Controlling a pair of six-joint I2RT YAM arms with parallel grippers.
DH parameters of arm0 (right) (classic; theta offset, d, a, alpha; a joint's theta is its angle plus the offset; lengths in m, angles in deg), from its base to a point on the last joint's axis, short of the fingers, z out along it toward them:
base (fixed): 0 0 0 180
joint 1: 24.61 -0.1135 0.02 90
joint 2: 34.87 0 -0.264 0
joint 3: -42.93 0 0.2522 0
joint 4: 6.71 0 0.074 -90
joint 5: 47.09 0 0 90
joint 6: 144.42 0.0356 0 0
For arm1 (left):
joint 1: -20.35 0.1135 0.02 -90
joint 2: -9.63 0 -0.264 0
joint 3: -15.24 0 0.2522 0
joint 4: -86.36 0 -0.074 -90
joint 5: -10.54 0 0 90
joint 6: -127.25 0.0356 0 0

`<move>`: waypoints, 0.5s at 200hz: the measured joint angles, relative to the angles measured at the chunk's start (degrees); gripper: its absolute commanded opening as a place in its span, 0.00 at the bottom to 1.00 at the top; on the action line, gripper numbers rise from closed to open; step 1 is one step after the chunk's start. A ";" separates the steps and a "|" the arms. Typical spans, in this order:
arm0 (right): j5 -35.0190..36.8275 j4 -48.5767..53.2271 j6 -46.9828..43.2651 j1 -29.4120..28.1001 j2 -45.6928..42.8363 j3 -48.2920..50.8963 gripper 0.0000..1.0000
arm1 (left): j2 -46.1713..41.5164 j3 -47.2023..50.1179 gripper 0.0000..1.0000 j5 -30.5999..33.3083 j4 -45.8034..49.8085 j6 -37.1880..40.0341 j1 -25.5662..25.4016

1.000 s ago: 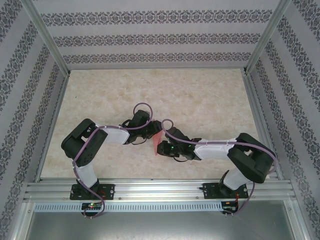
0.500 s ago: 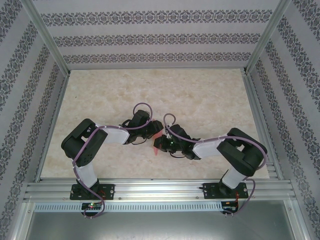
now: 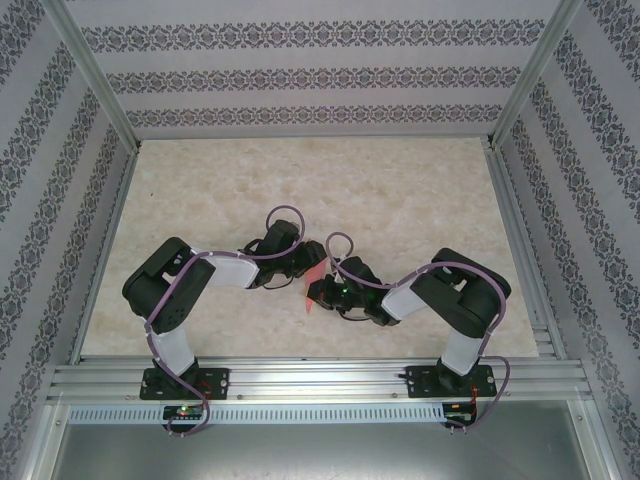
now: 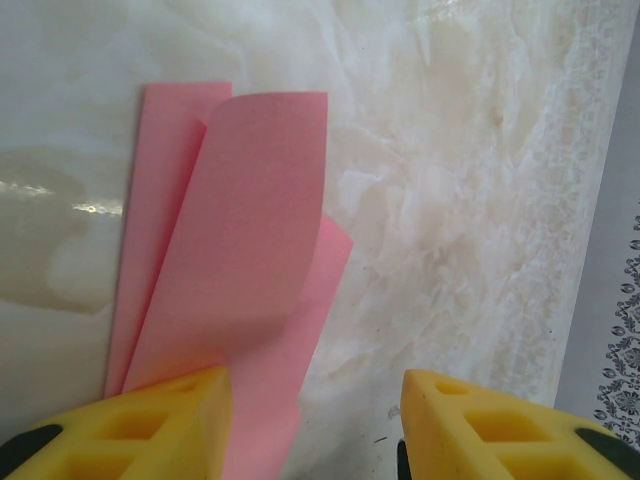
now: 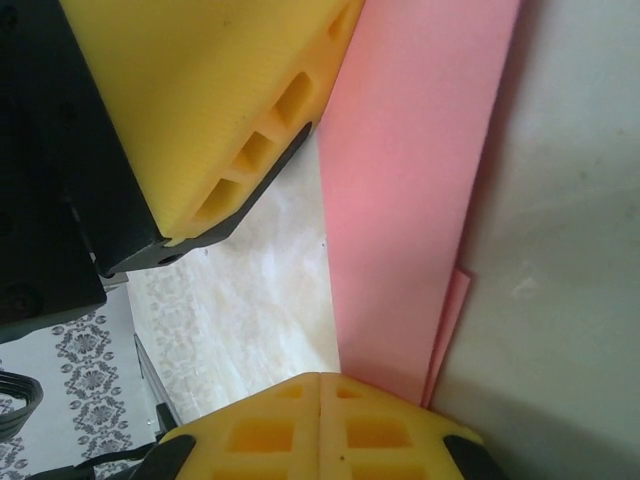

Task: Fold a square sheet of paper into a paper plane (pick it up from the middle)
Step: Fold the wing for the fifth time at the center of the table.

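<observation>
Over on the left, the left gripper (image 4: 315,392) is standing with its jaws apart. Bare table (image 4: 470,180) is showing through the gap, and some of the pink paper is lying between the pads. One of its yellow fingers (image 4: 150,425) is lying over the near end of the square sheet of paper (image 4: 240,230), and looks to be pinning it to the marbled top.

The sheet is already folded into a long narrow shape of several layers. It is lying near the middle of the table, towards the arms' side and right between the two wrists. The top flap is curling up off the layers beneath instead of lying flat.

Further right, the right gripper (image 5: 320,392) is closed tight, pad against pad. Its tip is meeting the end of the pink strip, with the other arm's finger just beside it. I cannot tell whether a layer is pinched in there or the shut tip is only bearing on the paper.

To my eye they are setting a crease. Doing it well means the left finger holding the layers square. The closed right tip should be pressing the lifted flap flat and sliding along the fold line slowly. It wants a light touch, so the thin sheet isn't skidding or wrinkling.
</observation>
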 measured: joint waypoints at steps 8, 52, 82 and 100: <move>0.00 -0.09 -0.02 0.00 -0.04 0.04 0.07 | 0.00 0.00 0.49 0.00 0.00 0.00 0.04; -0.59 6.29 -1.01 -1.44 -2.97 -0.72 0.07 | 0.00 0.00 0.49 -0.22 0.00 0.00 0.15; -0.70 11.06 -2.29 -2.78 -4.31 -2.91 0.06 | 0.00 0.00 0.49 -0.24 0.02 0.00 0.15; -0.52 13.94 -2.71 -3.02 -4.04 -3.72 0.04 | 0.00 0.00 0.49 -0.22 0.02 0.00 0.15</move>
